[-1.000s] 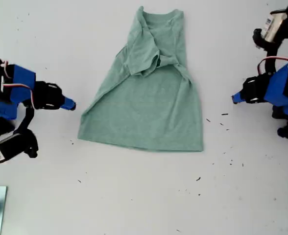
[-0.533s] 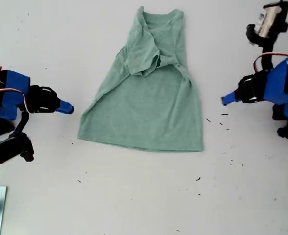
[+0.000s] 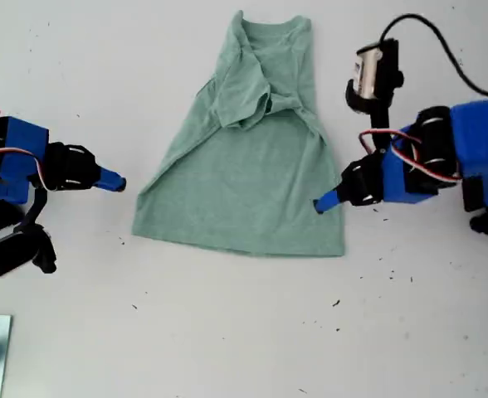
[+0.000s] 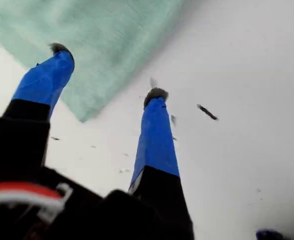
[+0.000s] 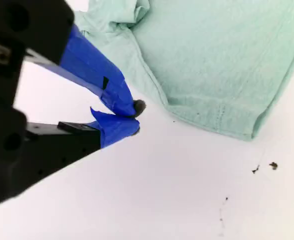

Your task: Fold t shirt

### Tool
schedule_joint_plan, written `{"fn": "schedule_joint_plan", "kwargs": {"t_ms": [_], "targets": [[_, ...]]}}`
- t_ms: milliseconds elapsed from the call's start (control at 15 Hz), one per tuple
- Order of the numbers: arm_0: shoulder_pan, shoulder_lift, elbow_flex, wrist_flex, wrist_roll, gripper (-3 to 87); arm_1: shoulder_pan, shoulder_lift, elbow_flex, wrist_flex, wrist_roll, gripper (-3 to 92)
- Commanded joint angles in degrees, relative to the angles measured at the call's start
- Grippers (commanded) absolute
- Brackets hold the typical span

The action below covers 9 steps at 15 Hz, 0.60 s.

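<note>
Hem corner of the t shirt point(image 3: 252, 182), which is lying flat on the table point(image 3: 227, 332), is sitting right under my first gripper point(image 3: 320, 205), jaws spread, probably not touching yet, while my second gripper point(image 3: 119, 181), pressed together on nothing, is hovering near the opposite hem corner.

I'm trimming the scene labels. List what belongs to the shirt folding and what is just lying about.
Belongs to the job: the pale sage-green cloth t-shirt, one sleeve folded over its front; my first end effector, open at the shirt's edge; my second end effector, shut, on bare table beside the shirt.

Just lying about: small dark specks scattered on the white table.
</note>
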Motion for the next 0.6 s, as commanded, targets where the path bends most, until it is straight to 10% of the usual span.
{"fn": "schedule_joint_plan", "kwargs": {"t_ms": [0,200,533], "targets": [[0.62,0.53,-0.97,0.44,-0.35,-0.3,-0.7,-4.04,3.16,-6.77,2.29,27.6],[1.41,0.44,-0.88,0.44,-0.79,-0.3,-1.49,-15.21,1.67,-10.72,3.69,2.1],[2.72,0.44,-0.88,0.62,-1.67,-0.3,-5.8,-16.87,-6.42,0.26,2.55,-0.9]]}}
